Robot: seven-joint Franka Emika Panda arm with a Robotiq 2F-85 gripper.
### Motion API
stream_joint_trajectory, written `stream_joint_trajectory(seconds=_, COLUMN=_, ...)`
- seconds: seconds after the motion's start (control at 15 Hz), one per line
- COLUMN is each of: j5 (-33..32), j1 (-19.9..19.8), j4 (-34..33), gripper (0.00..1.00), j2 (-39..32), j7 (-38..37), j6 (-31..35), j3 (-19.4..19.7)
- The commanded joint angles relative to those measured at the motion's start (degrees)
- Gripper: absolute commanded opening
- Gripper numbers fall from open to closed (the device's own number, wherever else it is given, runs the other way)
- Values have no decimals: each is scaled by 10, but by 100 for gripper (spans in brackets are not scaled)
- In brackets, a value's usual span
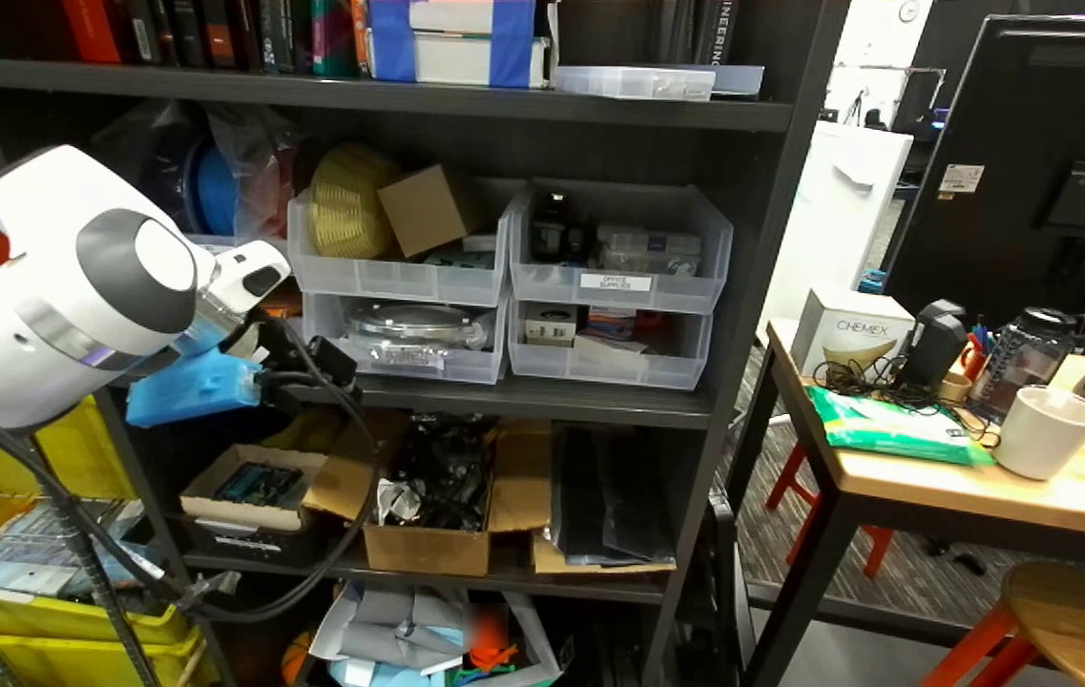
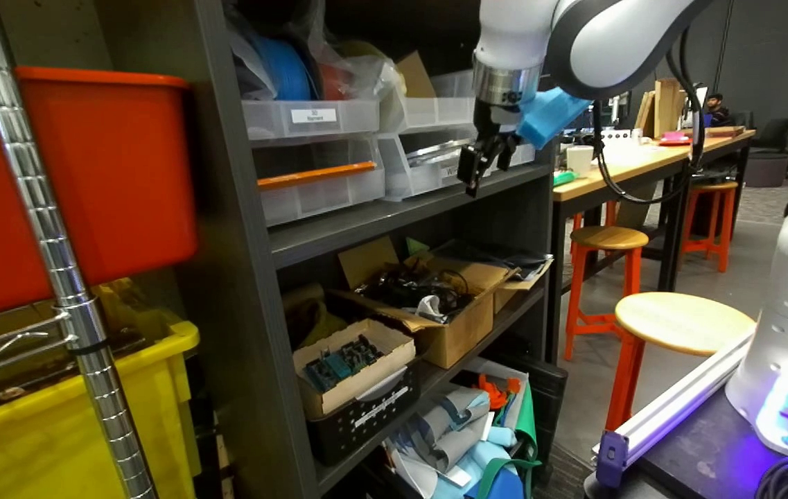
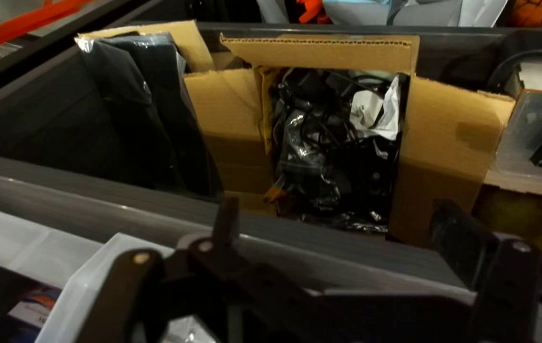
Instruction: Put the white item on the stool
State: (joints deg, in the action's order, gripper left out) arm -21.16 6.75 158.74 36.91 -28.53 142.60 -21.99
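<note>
My gripper (image 2: pixel 485 166) hangs in front of the shelf unit at the height of the clear bins, pointing down. In the wrist view the gripper (image 3: pixel 337 214) is open, its fingers wide apart with nothing between them. Beyond and below it, a small creased white piece (image 3: pixel 368 109) lies among black cables in an open cardboard box; I cannot tell whether this is the white item. That white piece (image 2: pixel 428 307) also shows in both exterior views. A stool (image 2: pixel 685 322) with round wooden seat and orange legs stands near the robot base; a similar stool (image 2: pixel 608 238) is farther back.
The cardboard box (image 1: pixel 427 551) has its flaps spread, beside black plastic sheets (image 1: pixel 604 496) and a tray of circuit boards (image 1: pixel 256 482). A shelf board (image 2: pixel 366 225) with clear bins (image 1: pixel 399 277) runs above. A table (image 1: pixel 1010 491) bears a white cup (image 1: pixel 1046 434).
</note>
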Motion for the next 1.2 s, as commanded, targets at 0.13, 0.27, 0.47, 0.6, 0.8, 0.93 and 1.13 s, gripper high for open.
stream_joint_trajectory(seconds=0.13, j5=14, j1=78, j4=26, gripper=100, j2=125, j7=49, j6=-14, j3=71)
stream_joint_trajectory(seconds=0.27, j5=5, j1=113, j4=1, gripper=100, j2=134, j7=55, j6=-31, j3=99)
stream_joint_trajectory(seconds=0.47, j5=3, j1=161, j4=6, gripper=100, j2=185, j7=70, j6=-54, j3=139)
stream_joint_trajectory(seconds=0.6, j5=-3, j1=177, j4=7, gripper=100, j2=216, j7=62, j6=-62, j3=159)
stream_joint_trajectory(seconds=0.8, j5=-16, j1=177, j4=5, gripper=100, j2=247, j7=36, j6=-60, j3=183)
stream_joint_trajectory(seconds=0.93, j5=-30, j1=166, j4=5, gripper=100, j2=252, j7=14, j6=-43, j3=193)
stream_joint_trajectory(seconds=1.13, j5=-64, j1=163, j4=3, gripper=100, j2=246, j7=-20, j6=-15, j3=211)
